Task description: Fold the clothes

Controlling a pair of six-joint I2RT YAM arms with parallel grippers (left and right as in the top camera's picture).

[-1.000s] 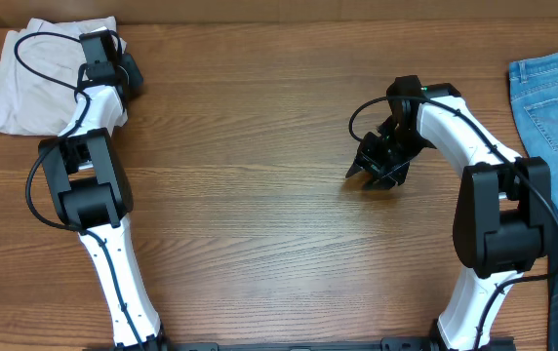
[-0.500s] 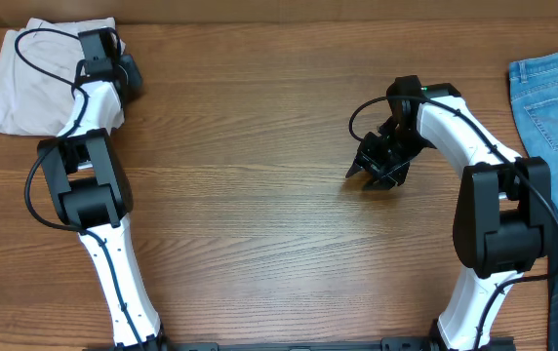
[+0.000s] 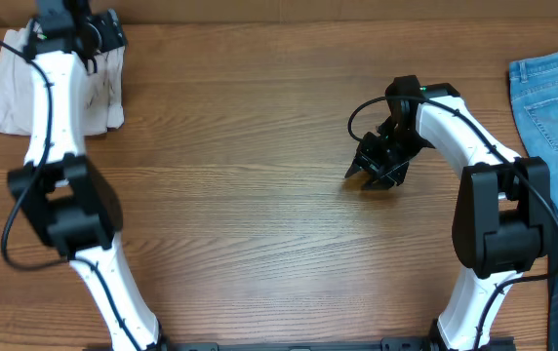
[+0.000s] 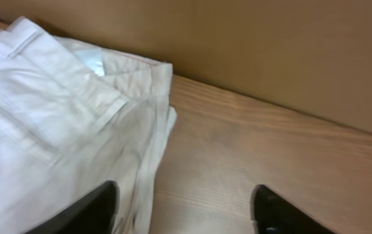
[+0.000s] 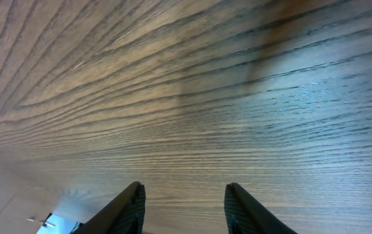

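- Lying at the far left back corner of the bench [image 3: 240, 214], the off-white shorts [image 3: 6, 97] sit folded, their longer side running roughly across the bench.
- The left gripper [image 4: 183, 218] hangs over the shorts' right-hand edge, spread apart and holding nothing. One finger is above cloth and the other above bare wood, so most of the cloth lies to its left.
- The left arm is much the nearer, so the grasp looks like its job.
- The right gripper [image 3: 372, 171] hovers over bare wood right of centre, spread and empty, well apart from the shorts.
- Blue jeans [image 3: 552, 93] lie at the right edge.
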